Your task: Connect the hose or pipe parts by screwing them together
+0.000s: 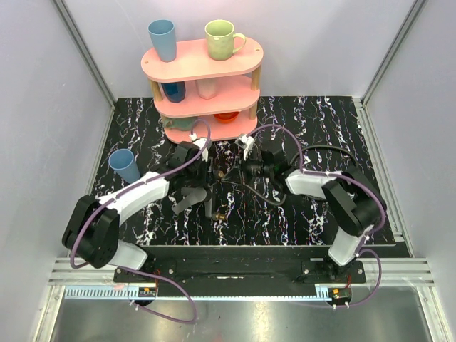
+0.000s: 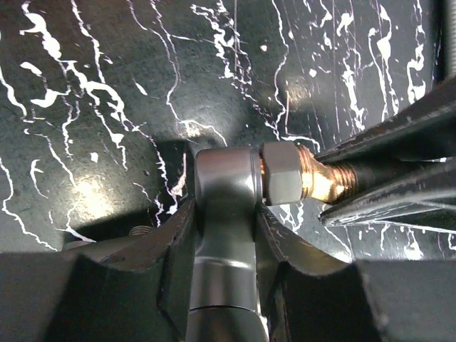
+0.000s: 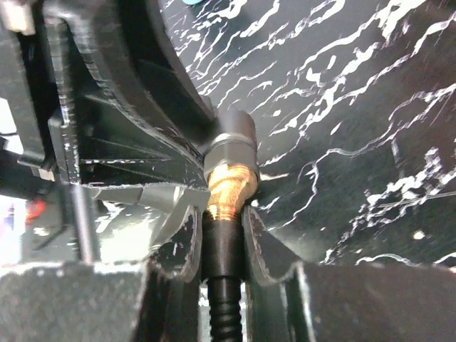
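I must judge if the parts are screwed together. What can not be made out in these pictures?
1. Thread depth: left wrist view; the grey nut on the nozzle covers where the brass fitting enters.
2. Nozzle's other end: same view; hidden between the fingers of the left tool and cut by the bottom edge.
3. Rest of the hose: right wrist view; cut by the bottom edge below the right tool.
4. The joint in the top view: too small, under both arms.

The counter [image 1: 313, 206] is black, veined with white like marble. The nozzle [image 2: 224, 214] is glossy dark grey; its connector [image 2: 320, 182] is brass-gold behind a grey nut. The hose [image 3: 226, 306] is black and ribbed. The shelf rack [image 1: 203, 60] is pink, its top cup [image 1: 162, 39] light blue, the mug [image 1: 222, 38] pale green. The counter's own cup [image 1: 125, 165] is blue. Purple cables [image 1: 380, 274] line white-and-black arms [image 1: 139, 194].
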`<state>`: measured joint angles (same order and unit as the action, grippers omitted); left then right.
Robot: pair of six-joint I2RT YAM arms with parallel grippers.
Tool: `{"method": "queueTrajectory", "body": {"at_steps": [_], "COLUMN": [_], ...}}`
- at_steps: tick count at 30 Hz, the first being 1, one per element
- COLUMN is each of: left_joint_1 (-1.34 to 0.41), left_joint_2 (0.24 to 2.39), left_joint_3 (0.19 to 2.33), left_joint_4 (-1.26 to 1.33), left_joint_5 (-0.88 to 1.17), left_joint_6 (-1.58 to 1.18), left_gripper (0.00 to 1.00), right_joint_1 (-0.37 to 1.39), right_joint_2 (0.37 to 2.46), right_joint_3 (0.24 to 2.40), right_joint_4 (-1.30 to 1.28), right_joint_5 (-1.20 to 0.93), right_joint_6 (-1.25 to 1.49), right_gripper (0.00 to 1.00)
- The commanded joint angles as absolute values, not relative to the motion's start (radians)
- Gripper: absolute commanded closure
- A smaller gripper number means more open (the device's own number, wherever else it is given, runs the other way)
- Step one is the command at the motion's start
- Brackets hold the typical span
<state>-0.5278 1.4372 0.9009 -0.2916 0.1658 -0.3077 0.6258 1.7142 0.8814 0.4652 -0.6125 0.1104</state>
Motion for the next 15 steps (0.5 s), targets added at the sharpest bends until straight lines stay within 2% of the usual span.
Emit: {"method": "queueTrajectory", "body": {"at_steps": [1, 7, 12, 14, 15], "left_joint_1": [-0.584, -0.601, -0.601, -0.601, -0.600], "left_joint_2": [1.332, 1.333, 1.333, 1.331, 1.333], "left_joint_3": [0.812, 0.793, 0.792, 0.804, 0.811], "left_joint_4": [-0.005, 0.049, 0.041, 0.022, 0.009], "left_joint_5": [0.160, 0.049, 0.029, 0.040, 0.040], "left_joint_6": [-0.362, -0.364, -0.370, -0.365, -0.359], "left_gripper": [1.00, 1.00, 1.00, 1.00, 1.00], "right_joint_1": [0.565, 0.546, 0.545, 0.543, 0.540], "right_joint_2": [1.804, 1.885, 1.881, 1.868, 1.859], "right_joint_3": [0.977, 0.951, 0.899, 0.897, 0.896], "right_joint_4": [0.843, 1.023, 1.080, 1.056, 1.043], "right_joint_5": [-0.756, -0.727, -0.690, -0.707, -0.715], "right_joint_6": [0.715, 1.177, 1.258, 1.244, 1.220], "right_gripper": [1.00, 1.00, 1.00, 0.89, 0.75]}}
